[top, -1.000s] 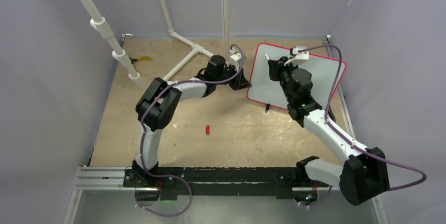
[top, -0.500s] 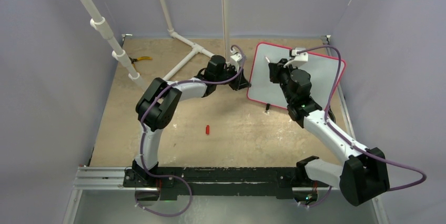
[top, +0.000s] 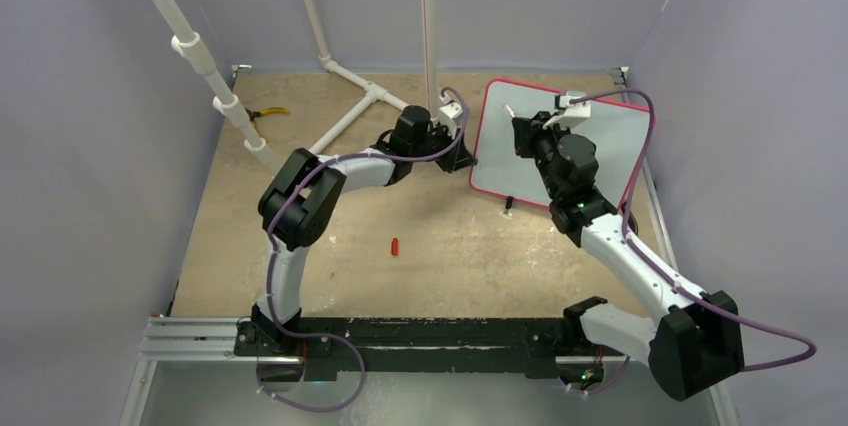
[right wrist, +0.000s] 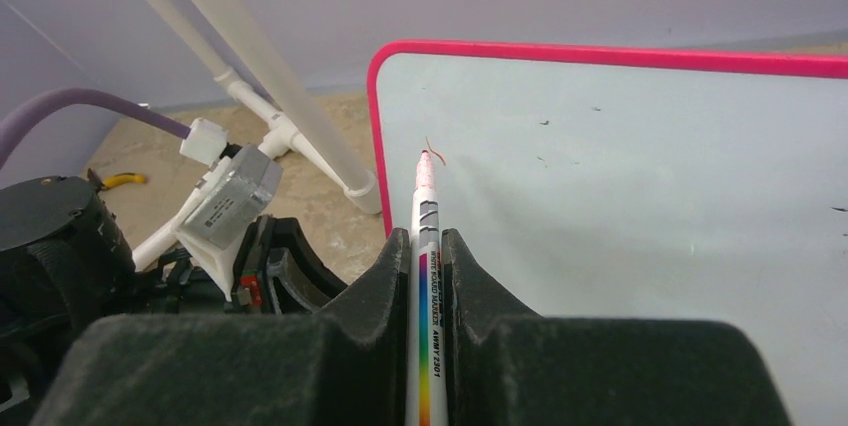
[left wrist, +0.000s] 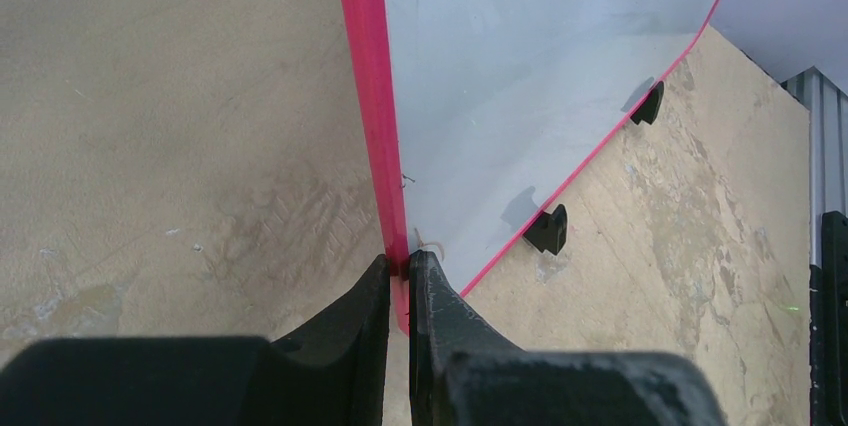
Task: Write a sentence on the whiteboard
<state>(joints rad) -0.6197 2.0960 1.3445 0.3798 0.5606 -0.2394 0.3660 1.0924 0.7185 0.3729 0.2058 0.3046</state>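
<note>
While I monitor the top view, the whiteboard (top: 497, 156) stands tilted on the table (top: 450, 256) in the upper right of the frame, its writing face towards the arm bases. In the left wrist view, the left gripper (left wrist: 400, 268) is clamped on the board's red-pink frame, on the edge just above a lower corner, with both jaws pressed against the frame. Two black feet (left wrist: 548, 230) show along the board's bottom edge, right of centre in that view.

In the right wrist view, the right gripper (right wrist: 425, 244) is closed on a white marker (right wrist: 428, 296) with a rainbow stripe. The marker tip sits at the board surface near the upper left corner. I cannot tell whether it touches. The sentence (right wrist: 433, 154) shows as a single short curved red stroke at the tip.

A small red cap (top: 395, 246) lies on the table, centre of the top view, well apart from both grippers.
</note>
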